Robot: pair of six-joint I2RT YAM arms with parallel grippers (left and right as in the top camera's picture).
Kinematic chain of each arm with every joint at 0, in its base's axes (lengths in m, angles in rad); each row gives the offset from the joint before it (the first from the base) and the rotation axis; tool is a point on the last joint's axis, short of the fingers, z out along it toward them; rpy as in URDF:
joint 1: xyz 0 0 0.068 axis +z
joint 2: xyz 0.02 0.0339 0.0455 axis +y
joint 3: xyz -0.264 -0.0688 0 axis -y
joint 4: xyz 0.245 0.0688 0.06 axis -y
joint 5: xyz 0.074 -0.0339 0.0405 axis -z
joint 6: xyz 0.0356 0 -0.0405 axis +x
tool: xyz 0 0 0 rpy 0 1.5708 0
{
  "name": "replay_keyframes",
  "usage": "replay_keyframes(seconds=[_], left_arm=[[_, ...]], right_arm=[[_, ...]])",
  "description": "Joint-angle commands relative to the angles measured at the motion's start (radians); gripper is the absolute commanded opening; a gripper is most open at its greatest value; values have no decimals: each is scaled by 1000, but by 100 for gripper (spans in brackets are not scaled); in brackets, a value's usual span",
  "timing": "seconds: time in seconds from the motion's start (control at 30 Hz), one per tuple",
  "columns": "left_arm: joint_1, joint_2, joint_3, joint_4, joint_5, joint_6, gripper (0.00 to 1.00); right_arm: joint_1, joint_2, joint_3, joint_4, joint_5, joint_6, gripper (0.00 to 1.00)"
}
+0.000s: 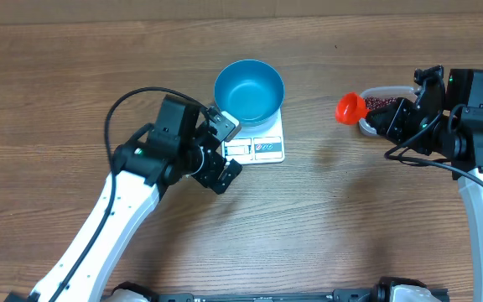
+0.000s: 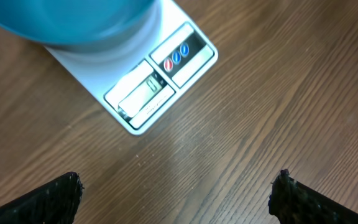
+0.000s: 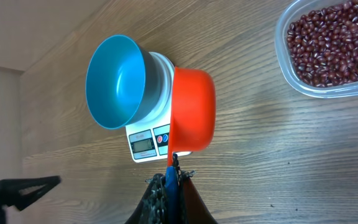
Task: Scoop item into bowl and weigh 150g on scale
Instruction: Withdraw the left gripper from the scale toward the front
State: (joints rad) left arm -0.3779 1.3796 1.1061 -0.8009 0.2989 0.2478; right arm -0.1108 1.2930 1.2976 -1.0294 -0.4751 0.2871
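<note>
Beans [image 3: 331, 43], the item to be weighed, lie heaped in a clear plastic tub [image 3: 282, 43] at the right side of the table [image 1: 325, 226]; none shows in the bowl. Findings follow, by size.

Table: wood-grain top, carrying everything. Left arm: it reaches in beside the scale. Its gripper [image 2: 176, 198] is spread wide and holds nothing, hanging above bare wood just off the display edge. My reading is that it is moving to stay out of the pouring path, yet near enough to steady the bowl. Right arm: its gripper [image 3: 169, 180] is clenched on the thin handle of the scoop, which gives it control of the cup's tilt.

Bowl [image 1: 249, 92]: bright blue, upright, seated on the scale's platform, so whatever goes in should register at once. Scale [image 1: 267, 147]: white, with display and buttons left uncovered along the near edge, presumably for reading. Scoop [image 3: 194, 112]: orange-red, in the air just beside the tub, between it and the bowl. I cannot tell whether it is loaded.

Task judged to be at its outset
</note>
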Motion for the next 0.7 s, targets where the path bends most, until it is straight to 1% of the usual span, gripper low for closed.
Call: replay_keyframes(seconds=[0.0, 0.33, 0.37, 0.5, 0.67], left_arm=[[4, 40, 9, 1, 32, 45, 99], [5, 55, 9, 31, 25, 41, 100], [5, 55, 9, 41, 14, 28, 99], [5, 55, 9, 98, -48, -105, 99], [4, 55, 9, 100, -47, -171, 100]], right_arm=[[-5, -23, 22, -2, 11, -8, 4], [-5, -23, 22, -20, 15, -8, 4], [-5, -23, 22, -19, 16, -8, 4], [-5, -23, 22, -16, 22, -8, 4], [-5, -23, 22, -17, 22, -8, 4]])
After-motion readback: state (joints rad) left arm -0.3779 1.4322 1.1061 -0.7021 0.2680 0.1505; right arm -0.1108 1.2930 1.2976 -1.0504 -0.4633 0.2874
